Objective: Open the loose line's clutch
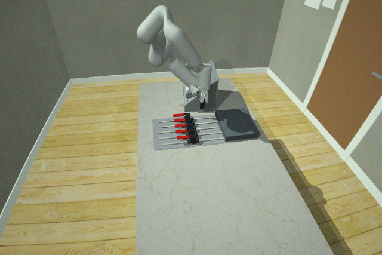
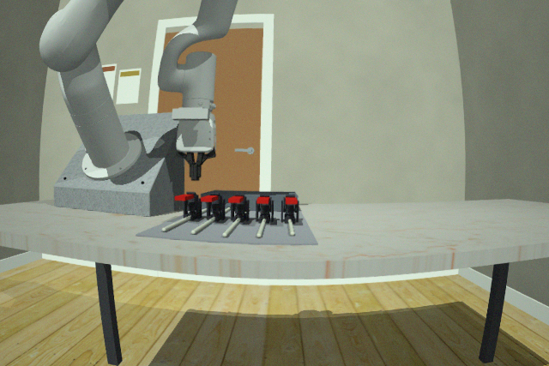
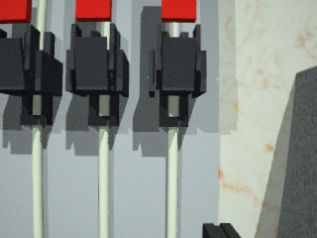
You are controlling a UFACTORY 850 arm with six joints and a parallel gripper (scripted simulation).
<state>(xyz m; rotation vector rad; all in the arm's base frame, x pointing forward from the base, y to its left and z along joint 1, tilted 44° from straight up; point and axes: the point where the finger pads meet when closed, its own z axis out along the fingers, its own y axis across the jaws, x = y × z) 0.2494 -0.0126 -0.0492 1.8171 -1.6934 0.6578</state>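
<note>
Several pale lines (image 1: 211, 128) (image 2: 230, 228) (image 3: 172, 193) run side by side from the grey console (image 1: 239, 120) (image 2: 277, 202) through black clutches (image 1: 193, 139) (image 3: 178, 64). Each clutch has a red lever (image 1: 182, 137) (image 2: 290, 201) (image 3: 178, 10); the levers all lie roughly level, pointing away from the console. My gripper (image 1: 202, 105) (image 2: 195, 177) (image 3: 221, 231) is shut and empty. It hangs above the table, on the robot-base side of the row and clear of the lines. In the wrist view only its fingertips show, right of the rightmost line. The lines' ends inside the console are hidden.
The lines and clutches sit on a thin grey plate (image 1: 159, 146) (image 2: 213, 238) on the marble table (image 1: 185, 190) (image 2: 399, 225). The arm's grey pedestal (image 1: 212, 91) (image 2: 106, 198) (image 3: 302, 164) stands close behind the gripper. The console stands at one end of the plate.
</note>
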